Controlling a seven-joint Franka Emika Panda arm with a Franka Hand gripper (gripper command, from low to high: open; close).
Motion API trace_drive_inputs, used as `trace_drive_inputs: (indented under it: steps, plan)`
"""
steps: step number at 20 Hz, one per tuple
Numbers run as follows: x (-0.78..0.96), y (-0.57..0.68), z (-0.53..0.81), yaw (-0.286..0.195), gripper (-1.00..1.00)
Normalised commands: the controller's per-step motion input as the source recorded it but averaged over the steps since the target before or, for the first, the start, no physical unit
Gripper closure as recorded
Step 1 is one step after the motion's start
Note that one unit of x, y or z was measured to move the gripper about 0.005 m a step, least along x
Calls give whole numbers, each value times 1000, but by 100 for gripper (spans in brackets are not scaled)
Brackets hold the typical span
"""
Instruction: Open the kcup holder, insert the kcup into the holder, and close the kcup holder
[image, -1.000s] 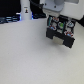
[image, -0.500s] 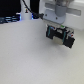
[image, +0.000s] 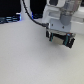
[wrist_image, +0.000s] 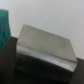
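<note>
While blur hides any labels | kcup holder (wrist_image: 45, 47) fills wrist view | jaws' state: cannot tell

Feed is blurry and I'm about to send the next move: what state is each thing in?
pincer: above the table, open or shut unclear.
kcup holder: no tray seen pulled out; front too blurred to confirm.
kcup: not in view.

gripper's top has moved down from the exterior view's top edge over the last second, with little sideways drift, and more of the arm is in view.
</note>
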Motion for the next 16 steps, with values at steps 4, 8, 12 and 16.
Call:
trace_drive_inputs:
  steps: [4, 8, 12, 16]
  plan:
    - [-280, 451, -11, 160, -100]
    - [-341, 603, 0, 93, -100]
    - [-395, 666, 16, 71, -100]
    - [-461, 664, 43, 70, -100]
